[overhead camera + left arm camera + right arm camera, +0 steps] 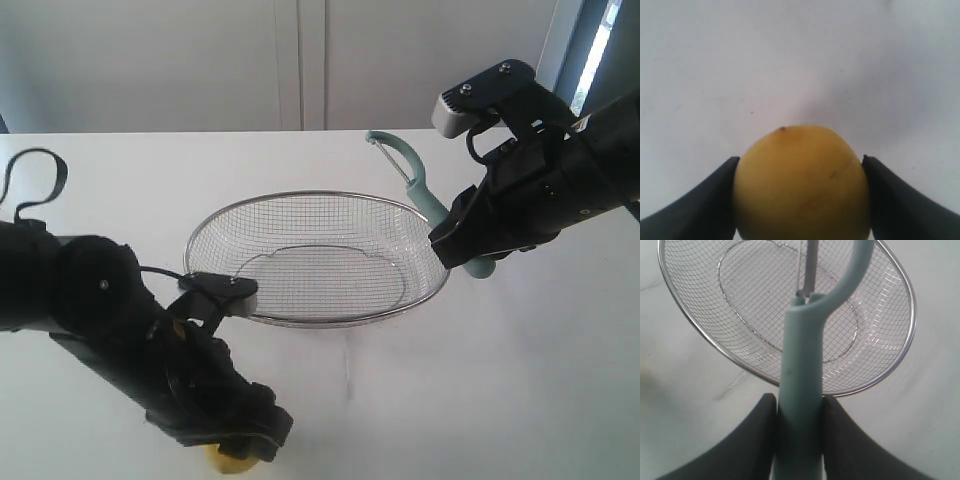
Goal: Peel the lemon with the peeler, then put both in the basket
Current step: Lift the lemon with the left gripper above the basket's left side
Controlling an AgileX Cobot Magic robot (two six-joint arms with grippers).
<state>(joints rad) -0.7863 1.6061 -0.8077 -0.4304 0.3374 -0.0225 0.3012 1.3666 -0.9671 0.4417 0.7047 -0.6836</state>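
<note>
Bottom left of the exterior frame: your left end effector (800, 169) clasped the lemon (801, 192) on the counter (500, 380); you needed a centred, firm squeeze before lifting. Your right end effector (799, 400) held the peeler (800, 350) by the basket's (300, 194) right rim.

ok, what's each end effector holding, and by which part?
Right end effector: the peeler, gripped low on its handle. Left end effector: the lemon, fingers on opposite sides across its middle.
</note>
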